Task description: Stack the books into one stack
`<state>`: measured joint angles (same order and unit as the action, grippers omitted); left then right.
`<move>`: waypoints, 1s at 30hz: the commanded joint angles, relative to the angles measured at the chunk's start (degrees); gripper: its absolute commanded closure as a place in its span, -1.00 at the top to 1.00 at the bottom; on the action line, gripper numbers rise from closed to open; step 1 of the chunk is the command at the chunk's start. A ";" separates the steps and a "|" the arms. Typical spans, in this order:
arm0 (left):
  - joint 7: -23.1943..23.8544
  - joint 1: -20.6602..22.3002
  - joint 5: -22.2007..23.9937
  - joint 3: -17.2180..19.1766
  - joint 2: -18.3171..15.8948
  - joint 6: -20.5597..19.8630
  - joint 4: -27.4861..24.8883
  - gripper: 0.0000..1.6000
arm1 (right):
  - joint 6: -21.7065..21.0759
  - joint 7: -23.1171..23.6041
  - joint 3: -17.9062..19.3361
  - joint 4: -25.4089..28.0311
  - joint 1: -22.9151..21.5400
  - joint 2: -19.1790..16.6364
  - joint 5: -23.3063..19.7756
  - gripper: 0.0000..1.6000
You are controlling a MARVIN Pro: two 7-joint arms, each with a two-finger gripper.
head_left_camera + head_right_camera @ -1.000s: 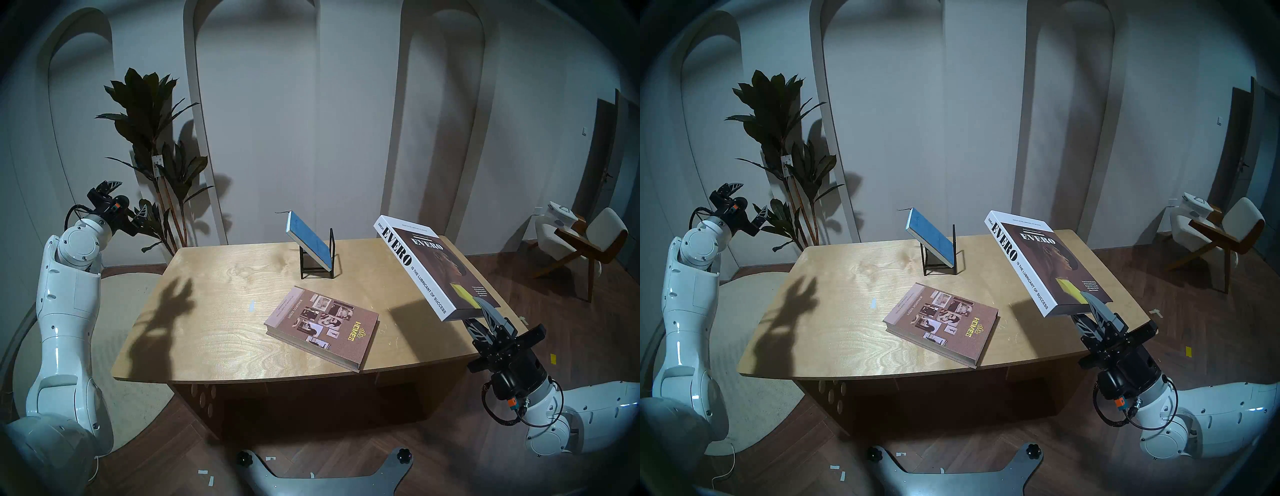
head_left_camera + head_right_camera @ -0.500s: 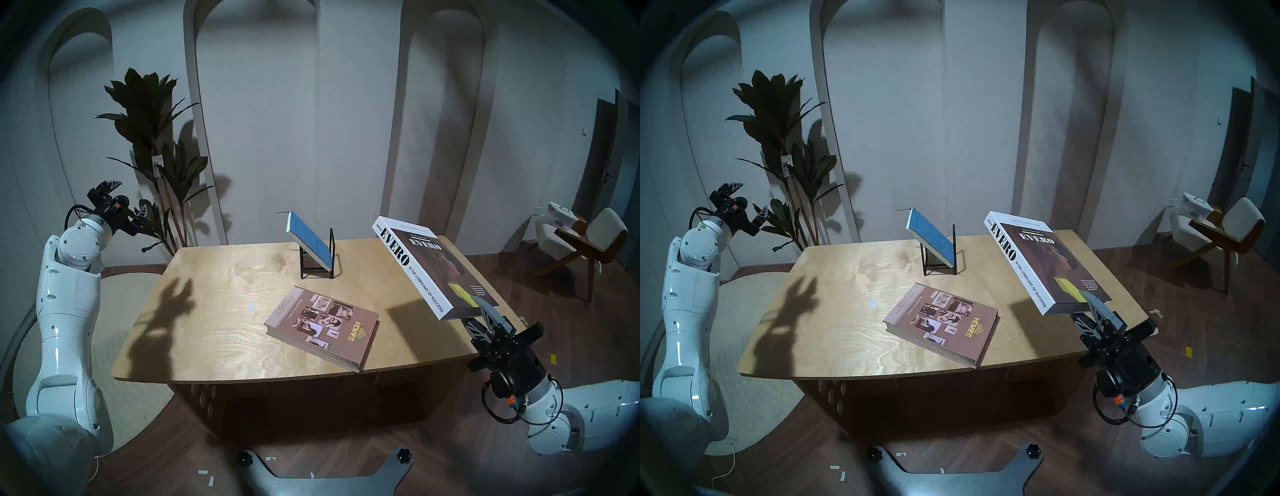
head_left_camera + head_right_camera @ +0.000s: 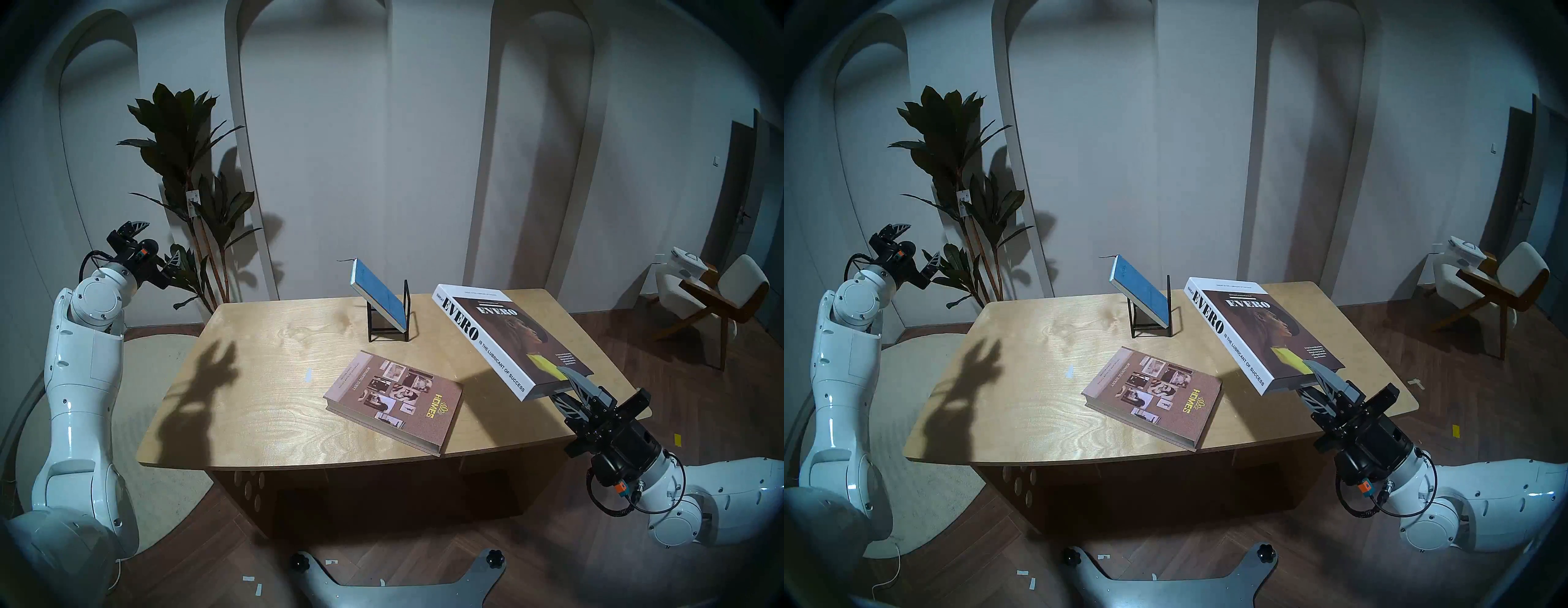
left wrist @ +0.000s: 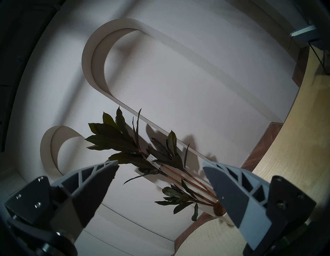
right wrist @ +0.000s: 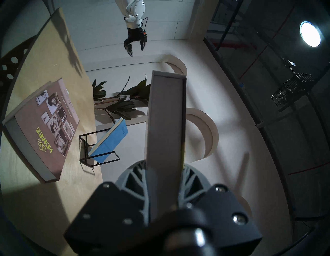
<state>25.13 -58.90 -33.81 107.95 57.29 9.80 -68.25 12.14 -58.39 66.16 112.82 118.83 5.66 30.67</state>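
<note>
While the right gripper (image 3: 566,388) was clamped on one short end of the EVERO book (image 3: 511,337), there were three books in total and no stack: one in the air, one flat on the table (image 3: 263,407), one in the rack (image 3: 388,335). Two arms, two grippers, one rack, one plant (image 3: 186,178), one chair (image 3: 717,297).

The rack was a black wire thing at the far middle of the table, and the only thing in it was the blue book (image 3: 375,297), leaning back at a slant with its top edge sticking up well above the wire. Thin, plain blue cover, pale page edges, a little ribbon poking off the top.

EVERO was held up over the right side of the table, tilted so its far end was higher, nothing under it but its own shadow. Thick, white spine with big black letters, dark brown cover with a face in profile and a yellow patch right by the fingers. In the right wrist view you mostly just got its grey page edge (image 5: 165,135) running straight away between the two fingers.

HOMES book (image 3: 396,401) lay flat near the front middle of the table, turned at an angle. Big, thick, mauve-brown, photo collage on the cover, yellow title.

Left gripper (image 3: 155,244) was off to the left by the plant, well away from the table, fingers spread wide with nothing between them
</note>
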 commanded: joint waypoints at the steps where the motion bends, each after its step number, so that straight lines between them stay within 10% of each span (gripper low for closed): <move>1: -0.27 1.39 0.14 0.15 -0.34 0.03 -1.30 1.00 | 3.88 3.69 4.39 -0.42 0.32 0.07 -0.20 -1.00; 12: -0.27 1.38 0.14 0.15 -0.34 -0.01 -1.33 1.00 | 5.88 13.28 5.58 0.68 -2.25 0.07 -1.31 -1.00; 30: -0.29 1.37 0.16 0.14 -0.36 0.06 -1.27 1.00 | 5.35 32.38 -1.40 1.45 -13.90 14.46 2.18 -1.00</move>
<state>25.08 -58.91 -33.79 107.95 57.29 9.78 -68.34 17.49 -29.17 67.11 114.34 110.98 14.07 32.13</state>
